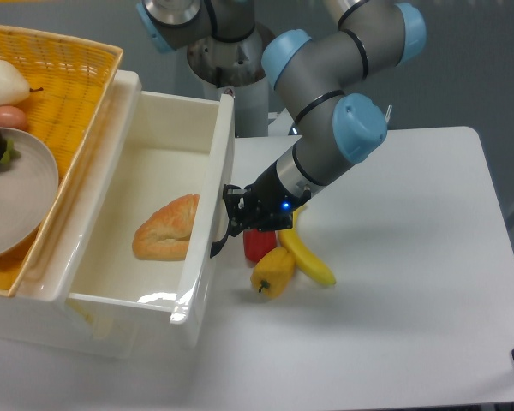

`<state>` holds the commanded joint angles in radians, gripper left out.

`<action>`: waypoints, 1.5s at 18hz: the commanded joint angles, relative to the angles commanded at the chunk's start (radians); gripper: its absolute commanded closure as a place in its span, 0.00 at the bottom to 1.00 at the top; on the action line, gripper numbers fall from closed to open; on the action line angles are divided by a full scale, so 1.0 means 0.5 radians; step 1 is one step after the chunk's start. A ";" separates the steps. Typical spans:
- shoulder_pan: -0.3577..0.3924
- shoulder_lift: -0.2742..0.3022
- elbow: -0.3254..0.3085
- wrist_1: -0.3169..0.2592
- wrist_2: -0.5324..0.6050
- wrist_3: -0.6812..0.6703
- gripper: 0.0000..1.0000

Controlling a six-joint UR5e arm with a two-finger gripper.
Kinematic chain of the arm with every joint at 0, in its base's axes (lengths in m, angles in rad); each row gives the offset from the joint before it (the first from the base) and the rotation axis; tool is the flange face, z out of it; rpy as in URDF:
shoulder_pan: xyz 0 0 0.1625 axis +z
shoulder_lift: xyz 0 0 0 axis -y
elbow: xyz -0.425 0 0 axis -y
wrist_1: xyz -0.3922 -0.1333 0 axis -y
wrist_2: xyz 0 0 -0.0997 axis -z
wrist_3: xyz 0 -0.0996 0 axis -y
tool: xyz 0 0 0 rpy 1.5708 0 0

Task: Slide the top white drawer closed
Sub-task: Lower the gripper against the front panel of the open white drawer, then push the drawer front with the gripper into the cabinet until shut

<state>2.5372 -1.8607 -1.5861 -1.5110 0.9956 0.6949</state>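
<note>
The top white drawer (158, 167) stands pulled far out to the right, a deep glossy tray with a croissant (167, 227) lying inside. Its curved black handle (218, 244) sits on the front panel. My gripper (238, 216) is right at that front, against the handle, with its fingers close together. I cannot tell whether they hold anything. The lower drawer is hidden beneath.
A red pepper (259, 244), a yellow pepper (272, 271) and a banana (308, 257) lie just right of the drawer front, under my wrist. A yellow basket (68, 77) with a plate (21, 201) and fruit sits on the cabinet at left.
</note>
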 joint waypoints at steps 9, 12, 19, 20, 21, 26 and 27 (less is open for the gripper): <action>-0.052 0.003 0.000 0.000 -0.003 -0.064 0.88; -0.058 0.031 0.000 0.000 -0.003 -0.067 0.88; -0.101 0.058 0.000 0.003 -0.003 -0.101 0.87; -0.101 0.058 0.000 0.003 -0.003 -0.113 0.87; -0.110 0.058 0.000 0.003 -0.006 -0.123 0.87; -0.141 0.058 0.000 0.006 -0.009 -0.129 0.86; -0.150 0.055 0.000 0.006 -0.009 -0.135 0.86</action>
<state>2.4621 -1.8331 -1.5861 -1.5079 0.9910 0.6274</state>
